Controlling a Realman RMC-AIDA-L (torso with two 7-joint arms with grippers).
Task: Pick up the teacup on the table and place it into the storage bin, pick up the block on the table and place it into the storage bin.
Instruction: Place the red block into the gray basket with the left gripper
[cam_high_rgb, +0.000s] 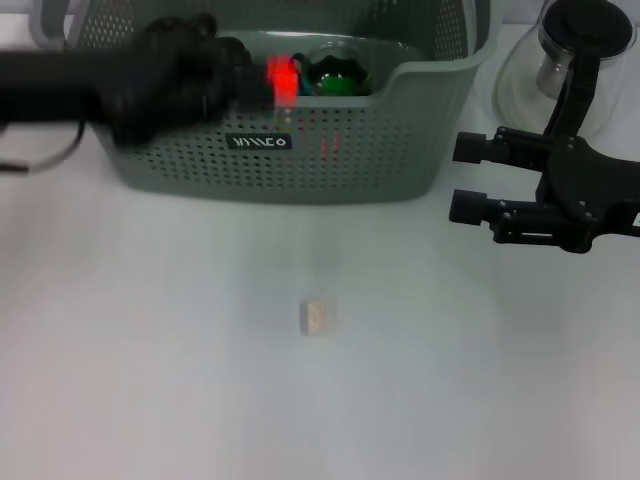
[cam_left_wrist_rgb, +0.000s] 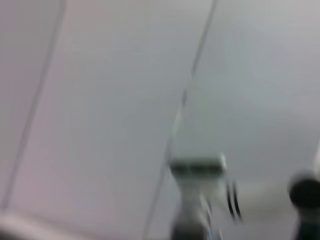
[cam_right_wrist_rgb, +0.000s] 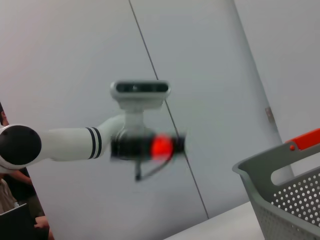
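Grey-green perforated plastic forms the storage bin, which is placed at the far side of the white bench. A green object with some black on it is seen inside the bin, behind the dipped front rim; what it is cannot be told. The small pale block is lying on the bench in front of the bin, well apart from it. The left gripper is stretched over the bin's front part from the left, with a red glow at its tip — whether its fingers are open or closed cannot be told. The right gripper is held beside the bin's right wall, above the bench, with its fingers spread apart and nothing between them.
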